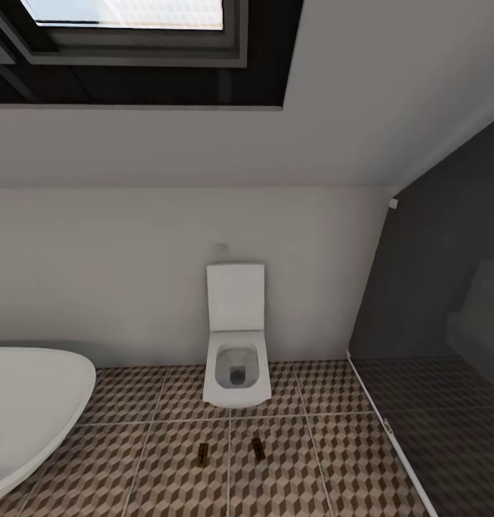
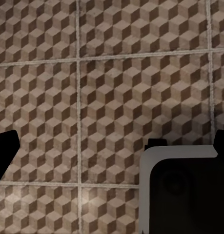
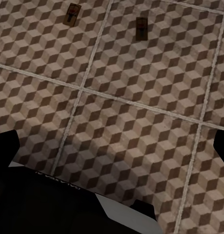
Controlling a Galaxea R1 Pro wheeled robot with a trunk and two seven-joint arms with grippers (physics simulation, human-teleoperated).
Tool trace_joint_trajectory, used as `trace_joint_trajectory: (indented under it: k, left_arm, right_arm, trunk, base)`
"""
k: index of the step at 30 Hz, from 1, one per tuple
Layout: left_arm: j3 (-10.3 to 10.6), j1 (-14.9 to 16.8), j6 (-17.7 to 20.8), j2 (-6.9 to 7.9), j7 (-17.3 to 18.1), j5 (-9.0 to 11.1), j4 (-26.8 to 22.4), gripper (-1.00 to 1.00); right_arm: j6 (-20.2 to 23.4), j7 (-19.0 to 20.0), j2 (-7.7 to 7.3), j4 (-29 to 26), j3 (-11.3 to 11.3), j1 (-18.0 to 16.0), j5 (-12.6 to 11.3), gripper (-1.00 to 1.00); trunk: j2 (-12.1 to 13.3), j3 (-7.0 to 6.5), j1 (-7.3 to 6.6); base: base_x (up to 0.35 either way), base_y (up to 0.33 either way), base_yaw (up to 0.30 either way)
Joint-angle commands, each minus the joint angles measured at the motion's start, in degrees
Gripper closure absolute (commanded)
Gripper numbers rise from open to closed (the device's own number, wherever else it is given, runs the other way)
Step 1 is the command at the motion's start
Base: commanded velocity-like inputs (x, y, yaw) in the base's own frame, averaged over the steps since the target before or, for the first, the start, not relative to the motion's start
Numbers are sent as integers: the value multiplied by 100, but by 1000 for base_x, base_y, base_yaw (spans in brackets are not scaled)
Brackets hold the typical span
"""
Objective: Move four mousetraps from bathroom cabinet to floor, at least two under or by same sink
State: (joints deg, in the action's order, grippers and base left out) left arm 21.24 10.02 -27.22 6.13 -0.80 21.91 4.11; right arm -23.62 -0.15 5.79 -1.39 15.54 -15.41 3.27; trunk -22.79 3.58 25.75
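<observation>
Two mousetraps lie flat on the bathroom floor (image 1: 168,474) in front of the toilet, one (image 1: 202,454) left of a grout line and one (image 1: 258,448) right of it. In the right wrist view the same two mousetraps (image 3: 72,14) (image 3: 142,28) rest on the cube-patterned tiles, well beyond my right gripper (image 3: 112,146), which is open and empty. My left gripper (image 2: 112,146) is open too, with bare tiles (image 2: 112,97) between its dark fingertips (image 2: 4,151). The cabinet and the sink are out of view.
A white square toilet (image 1: 236,345) stands against the back wall. A white oval bathtub (image 1: 24,409) fills the left foreground. A dark glass partition (image 1: 434,345) closes off the right. Part of my own body (image 2: 185,195) shows below the left gripper.
</observation>
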Motion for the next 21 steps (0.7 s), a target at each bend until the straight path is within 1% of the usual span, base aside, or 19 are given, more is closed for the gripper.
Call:
trace_joint_trajectory:
  k: [1,21]
  left_arm:
    - [50,9,-31,-2,-8,24,19,-100]
    - [52,9,-33,-15,-8,24,19,-100]
  right_arm:
    - [-19,-2,1,7,-16,-6,33,-100]
    - [-20,-1,-1,7,-16,-6,33,-100]
  trunk:
    - [-13,13,3]
    - [-13,13,3]
  base:
    - [0,0,0]
    - [0,0,0]
